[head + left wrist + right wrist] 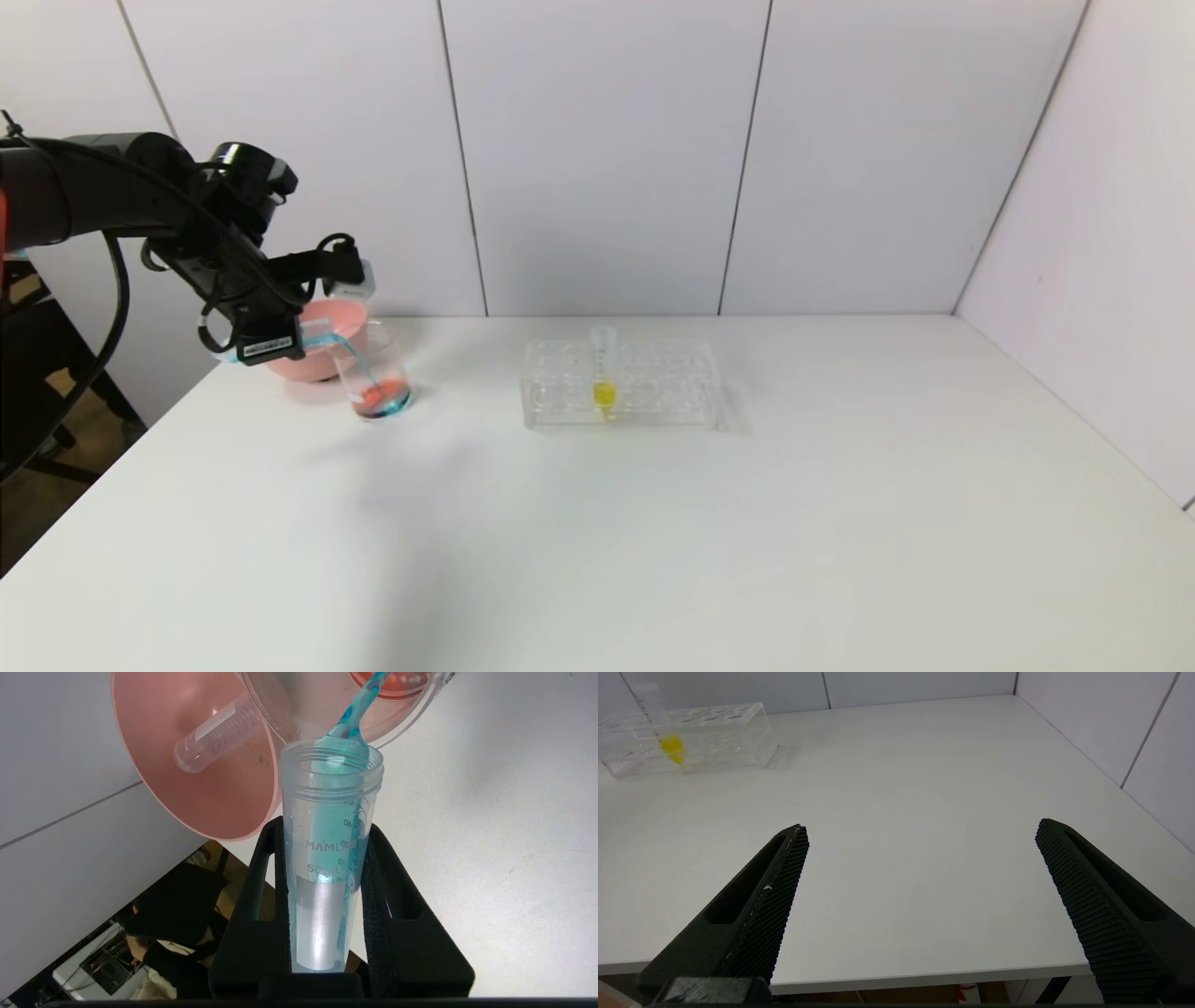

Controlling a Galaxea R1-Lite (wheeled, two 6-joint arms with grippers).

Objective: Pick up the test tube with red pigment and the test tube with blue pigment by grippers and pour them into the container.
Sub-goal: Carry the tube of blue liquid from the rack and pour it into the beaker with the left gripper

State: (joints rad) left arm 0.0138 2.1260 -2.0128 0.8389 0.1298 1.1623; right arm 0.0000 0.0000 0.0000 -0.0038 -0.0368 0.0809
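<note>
My left gripper (297, 338) is shut on the test tube with blue pigment (327, 858) and holds it tilted, mouth over the clear container (378, 373). A thin blue stream (359, 369) runs from the tube's mouth (348, 723) into the container (411, 704), which holds orange-red and blue liquid at its bottom. No tube with red liquid shows. My right gripper (922, 827) is open and empty over the table's near edge, out of the head view.
A pink bowl (303, 362) stands right behind the container; an empty clear graduated tube (219, 737) lies in it (210, 788). A clear tube rack (653, 387) with one yellow tube (604, 373) stands at mid-table, also in the right wrist view (714, 737).
</note>
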